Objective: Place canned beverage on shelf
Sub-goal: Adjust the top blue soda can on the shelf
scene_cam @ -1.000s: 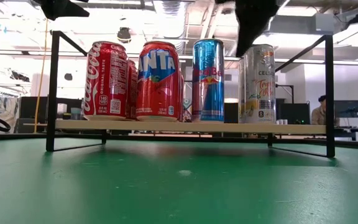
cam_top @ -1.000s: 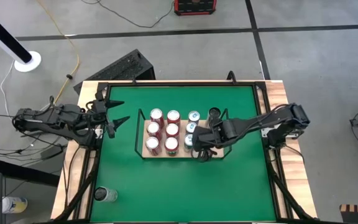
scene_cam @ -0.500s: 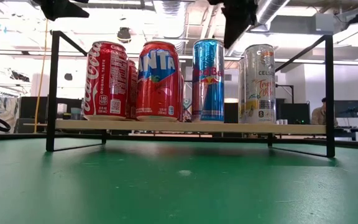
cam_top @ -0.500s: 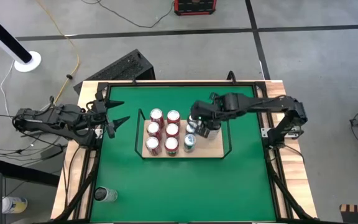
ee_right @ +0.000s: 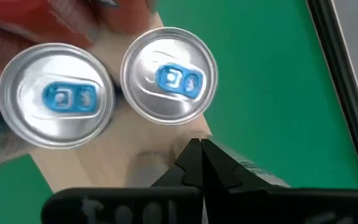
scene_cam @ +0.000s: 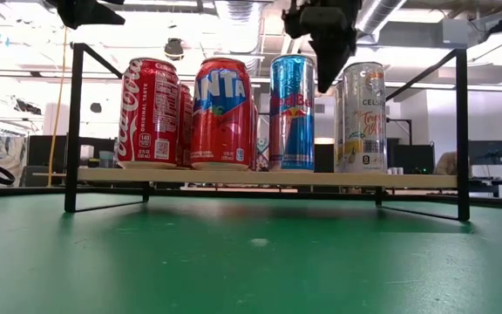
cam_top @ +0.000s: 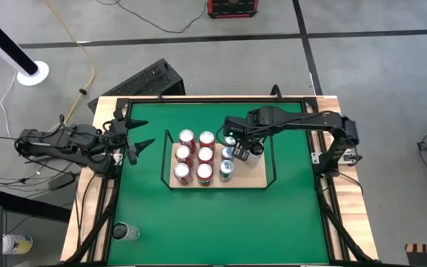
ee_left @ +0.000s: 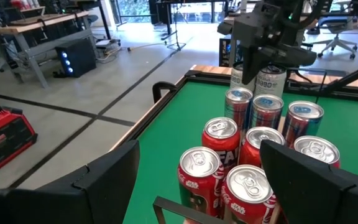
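Green-topped table [cam_top: 206,215] on a grey concrete floor, cables trailing beyond; light-wood shelf [cam_top: 254,178] with black wire rails at mid-table, loaded with upright cans; right gripper [cam_top: 242,146] above the shelf's open end, fingers pressed together and holding nothing in the right wrist view; silver Celsius can [scene_cam: 362,117] standing just below and beside those fingertips, long axis vertical, base flat on the board; blue Red Bull can [scene_cam: 292,112] next inward, red Fanta can [scene_cam: 223,113] and Coca-Cola can [scene_cam: 148,113] farther inward; left gripper [cam_top: 136,144] well apart at the table's edge, fingers spread and empty; likely next can [cam_top: 125,232] standing upright near the table's corner, nearer the left arm than the right.
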`<state>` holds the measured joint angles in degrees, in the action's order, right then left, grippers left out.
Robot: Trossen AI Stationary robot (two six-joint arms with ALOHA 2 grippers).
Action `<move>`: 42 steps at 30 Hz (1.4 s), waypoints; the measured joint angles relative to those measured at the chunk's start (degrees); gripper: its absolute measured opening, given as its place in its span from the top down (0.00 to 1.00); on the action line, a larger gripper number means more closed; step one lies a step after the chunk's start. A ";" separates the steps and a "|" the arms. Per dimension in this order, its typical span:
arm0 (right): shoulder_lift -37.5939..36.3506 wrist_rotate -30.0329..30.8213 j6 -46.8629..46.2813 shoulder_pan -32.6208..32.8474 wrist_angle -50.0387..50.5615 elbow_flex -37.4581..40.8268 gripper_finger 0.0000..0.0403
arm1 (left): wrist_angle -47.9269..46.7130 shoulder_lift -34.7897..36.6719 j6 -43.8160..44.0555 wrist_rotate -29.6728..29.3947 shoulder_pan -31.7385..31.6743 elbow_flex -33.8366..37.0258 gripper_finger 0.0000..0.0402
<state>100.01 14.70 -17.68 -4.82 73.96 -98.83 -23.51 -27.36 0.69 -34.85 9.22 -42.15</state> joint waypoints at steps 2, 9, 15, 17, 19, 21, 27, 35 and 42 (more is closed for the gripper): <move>0.70 -0.02 -0.03 -0.27 -0.02 -0.07 0.95 | -0.13 0.01 0.04 0.00 0.01 0.00 0.20; 2.22 -0.25 0.23 -1.43 0.38 -0.06 0.95 | -0.15 -0.01 0.00 0.00 -0.01 0.00 0.20; 2.55 -0.30 1.12 -1.71 -0.66 -0.11 0.95 | -0.17 0.00 0.01 0.00 0.00 0.00 0.20; 2.54 -0.28 1.27 -1.77 -0.76 -0.11 0.95 | -0.17 0.01 0.00 0.00 -0.01 0.00 0.20; 2.53 -0.28 1.43 -1.77 -1.21 -0.11 0.95 | -0.17 0.01 0.01 0.00 0.01 0.00 0.20; 2.53 -0.28 1.54 -1.80 -1.56 -0.11 0.95 | -0.17 -0.01 0.00 0.00 0.00 0.00 0.20; 2.53 -1.56 2.49 -2.05 -2.60 -0.11 0.95 | -0.17 0.01 0.00 0.00 0.01 0.00 0.20; 2.53 -1.66 2.99 -2.07 -3.33 -0.11 0.95 | -0.17 0.00 0.00 0.00 0.01 0.00 0.20; 2.53 -1.78 4.07 -2.08 -4.32 -0.11 0.95 | -0.17 -0.01 0.00 0.00 0.01 0.00 0.20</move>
<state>102.54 12.92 -13.61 -6.90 69.64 -98.94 -23.68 -27.38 0.69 -34.85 9.23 -42.15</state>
